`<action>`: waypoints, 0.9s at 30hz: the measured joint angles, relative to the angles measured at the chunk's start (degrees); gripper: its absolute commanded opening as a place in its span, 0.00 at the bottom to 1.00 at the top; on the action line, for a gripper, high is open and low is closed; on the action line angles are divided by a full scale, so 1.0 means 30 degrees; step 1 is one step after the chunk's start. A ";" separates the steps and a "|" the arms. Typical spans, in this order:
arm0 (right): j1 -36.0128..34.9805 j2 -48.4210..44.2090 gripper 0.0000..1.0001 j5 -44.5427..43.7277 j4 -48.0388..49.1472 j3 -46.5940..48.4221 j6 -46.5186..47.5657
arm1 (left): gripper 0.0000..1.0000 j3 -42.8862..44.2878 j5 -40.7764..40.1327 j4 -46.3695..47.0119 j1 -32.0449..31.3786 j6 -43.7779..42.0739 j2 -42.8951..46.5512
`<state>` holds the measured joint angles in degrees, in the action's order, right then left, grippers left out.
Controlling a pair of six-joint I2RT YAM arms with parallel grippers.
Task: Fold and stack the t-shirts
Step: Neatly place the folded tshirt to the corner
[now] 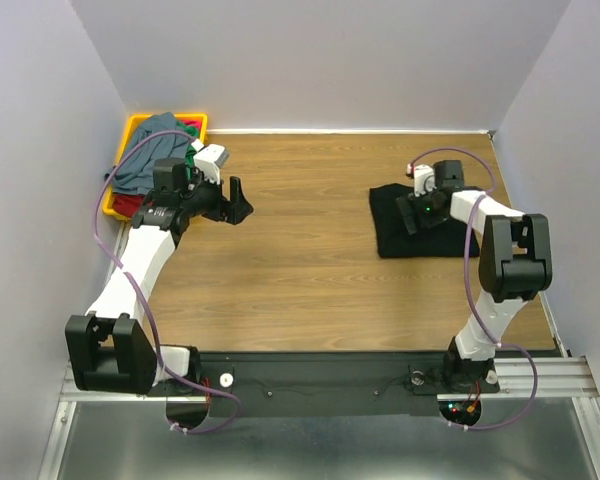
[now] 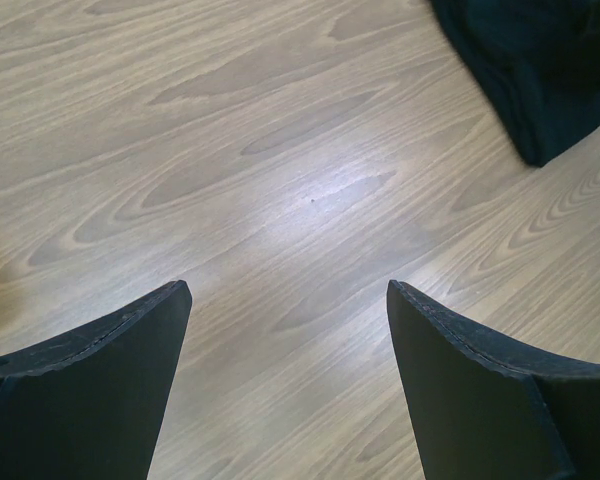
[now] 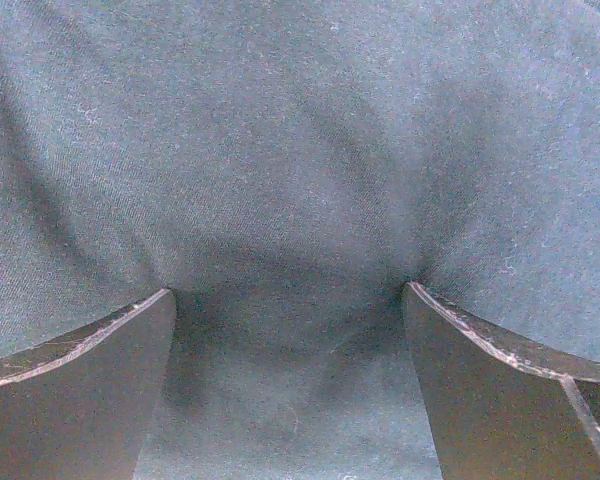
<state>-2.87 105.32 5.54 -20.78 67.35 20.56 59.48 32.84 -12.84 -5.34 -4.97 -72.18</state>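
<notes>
The black t-shirt (image 1: 395, 232) lies folded on the right of the wooden table; its corner shows in the left wrist view (image 2: 545, 70). My right gripper (image 1: 412, 212) is open, its fingertips (image 3: 130, 325) pressing down into the black cloth (image 3: 300, 150). My left gripper (image 1: 238, 203) is open and empty, above bare wood (image 2: 290, 200) at the left. The slate grey-blue shirt (image 1: 145, 158) lies heaped in the yellow tray (image 1: 132, 128), with red cloth (image 1: 128, 205) and green cloth (image 1: 191, 131) under it.
The tray stands in the far left corner against the grey wall. Grey walls close in the table on the left, back and right. Purple cables loop over both arms.
</notes>
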 measured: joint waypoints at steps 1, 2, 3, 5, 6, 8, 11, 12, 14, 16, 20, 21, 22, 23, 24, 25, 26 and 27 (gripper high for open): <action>0.0437 0.0066 1.00 0.0270 -0.0087 0.0131 0.0568 | 0.91 0.0051 0.0022 -0.0022 0.0029 -0.0007 -0.0109; 0.0998 0.0211 1.00 0.0583 -0.0248 0.0393 0.1479 | 0.91 0.0109 0.0036 -0.0029 0.0044 -0.0036 -0.0284; 0.1443 0.0357 1.00 0.0801 -0.0444 0.0685 0.2208 | 0.91 0.0146 0.0044 -0.0051 0.0058 -0.0051 -0.0423; 0.1945 0.0481 1.00 0.0882 -0.0823 0.1086 0.3249 | 0.91 0.0189 0.0087 -0.0087 0.0066 -0.0051 -0.0597; 0.2091 0.0481 1.00 0.0911 -0.1115 0.1246 0.3577 | 0.91 0.0197 0.0117 -0.0109 0.0066 -0.0051 -0.0627; 0.2302 0.0481 1.00 0.0969 -0.2040 0.1872 0.3738 | 0.91 0.0219 0.0160 -0.0124 0.0066 -0.0051 -0.0634; 0.2368 0.0080 1.00 0.1443 -0.3541 0.2761 0.3147 | 0.91 0.0357 0.0284 -0.0109 0.0066 -0.0044 -0.0627; 0.2346 -0.0379 1.00 0.1647 -0.4204 0.2958 0.2790 | 0.91 0.0386 0.0342 -0.0109 0.0066 -0.0051 -0.0612; 0.2346 -0.1290 1.00 0.1865 -0.5209 0.3031 0.2178 | 0.91 0.0386 0.0393 -0.0131 0.0073 -0.0044 -0.0554; 0.2324 -0.2703 1.00 0.1858 -0.6105 0.2783 0.1399 | 0.91 0.0386 0.0408 -0.0168 0.0066 -0.0044 -0.0459; 0.2317 -0.5530 1.00 0.1326 -0.6892 0.0772 -0.0058 | 0.91 0.0386 0.0503 -0.0189 0.0073 -0.0015 0.0109; 0.2317 -0.6317 1.00 0.1202 -0.7308 -0.0153 -0.0568 | 0.92 0.0386 0.0532 -0.0189 0.0073 0.0007 0.0211; 0.2317 -0.6594 1.00 0.1115 -0.7526 -0.0670 -0.0918 | 0.91 0.0386 0.0576 -0.0160 0.0073 0.0044 0.0386; 0.2317 -0.6703 1.00 0.1056 -0.7686 -0.1195 -0.1341 | 0.91 0.0386 0.0576 -0.0153 0.0073 0.0051 0.0474; 0.2317 -0.6666 1.00 0.0969 -0.7890 -0.1545 -0.1690 | 0.92 0.0386 0.0634 -0.0131 0.0073 0.0117 0.0554; 0.2317 -0.6557 1.00 0.0874 -0.7963 -0.1814 -0.2025 | 0.92 0.0386 0.0663 -0.0117 0.0073 0.0131 0.0583; 0.2317 -0.6368 1.00 0.0714 -0.7978 -0.2208 -0.2667 | 0.92 0.0386 0.0692 -0.0102 0.0073 0.0197 0.0583; 0.2317 -0.6229 1.00 0.0619 -0.7963 -0.2397 -0.2922 | 0.91 0.0386 0.0707 -0.0117 0.0073 0.0270 0.0583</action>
<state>4.08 86.63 7.40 -44.66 60.16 11.79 60.64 34.96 -13.19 -5.13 -4.16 -70.43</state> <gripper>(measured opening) 0.999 0.914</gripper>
